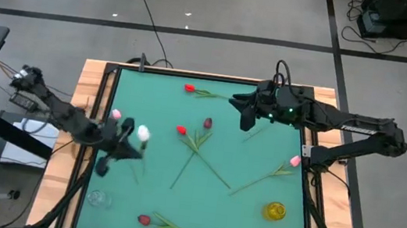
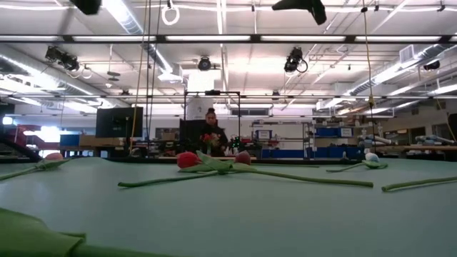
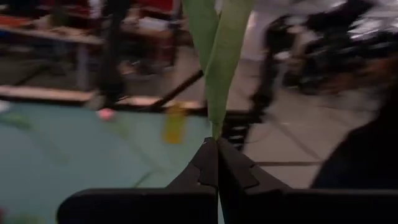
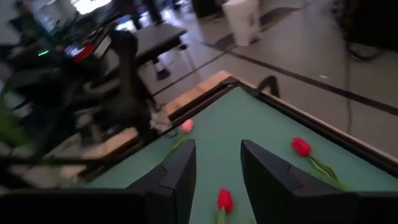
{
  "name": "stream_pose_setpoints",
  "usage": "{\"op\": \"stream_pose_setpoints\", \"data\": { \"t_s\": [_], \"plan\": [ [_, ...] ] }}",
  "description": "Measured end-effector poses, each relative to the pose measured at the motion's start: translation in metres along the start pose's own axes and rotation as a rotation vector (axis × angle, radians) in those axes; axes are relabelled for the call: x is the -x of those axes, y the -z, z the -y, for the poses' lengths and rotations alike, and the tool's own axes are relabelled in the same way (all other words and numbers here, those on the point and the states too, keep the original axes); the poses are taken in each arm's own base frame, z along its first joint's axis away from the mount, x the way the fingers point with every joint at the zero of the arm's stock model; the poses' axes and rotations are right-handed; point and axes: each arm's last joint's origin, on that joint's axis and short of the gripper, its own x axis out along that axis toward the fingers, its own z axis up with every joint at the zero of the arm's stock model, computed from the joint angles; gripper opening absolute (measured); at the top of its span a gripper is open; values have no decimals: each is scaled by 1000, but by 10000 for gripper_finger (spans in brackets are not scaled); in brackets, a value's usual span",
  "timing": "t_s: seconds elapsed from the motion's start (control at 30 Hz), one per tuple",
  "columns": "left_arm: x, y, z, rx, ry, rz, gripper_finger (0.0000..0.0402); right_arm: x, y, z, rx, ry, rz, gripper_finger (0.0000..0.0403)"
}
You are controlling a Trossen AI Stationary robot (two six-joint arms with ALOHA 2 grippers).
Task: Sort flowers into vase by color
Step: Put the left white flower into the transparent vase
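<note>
Green felt table (image 1: 262, 149) holds scattered tulips. Left gripper (image 1: 127, 145), raised at the left edge, is clamped on a white-headed tulip (image 1: 143, 133) by its thin stem, which could slip or swing. Right gripper (image 1: 248, 110) hovers half-open, empty, near the far edge.

Overhead, table-level, two wrist views

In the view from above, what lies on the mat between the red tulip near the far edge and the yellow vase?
In the high view, between the far red tulip and the yellow vase lie the dark maroon tulip, a second red tulip, crossed green stems and a pink tulip's stem; otherwise bare green mat.
</note>
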Motion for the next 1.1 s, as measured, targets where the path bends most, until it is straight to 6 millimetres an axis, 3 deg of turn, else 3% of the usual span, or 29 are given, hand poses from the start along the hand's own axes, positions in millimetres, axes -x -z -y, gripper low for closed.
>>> {"op": "stream_pose_setpoints", "data": {
  "t_s": [0.17, 0.33, 0.47, 0.7, 1.1],
  "plan": [
    [38, -11, 10, 50, 270, 46, 0, -11, 10, -11, -193, 70, 49, 135],
    [69, -3, 9, 90, 520, -86, 0, -28, 32, -29, -305, 89, 43, 134],
    [84, 5, 4, 64, 594, -153, 0, -40, 52, -47, -387, 84, 42, 134],
    [89, 0, 5, 43, 660, -99, 0, -48, 70, -64, -457, 82, 69, 134],
    [73, 6, 24, -19, 706, -165, 0, -42, 65, -65, -464, 91, 112, 133]
  ]
}}
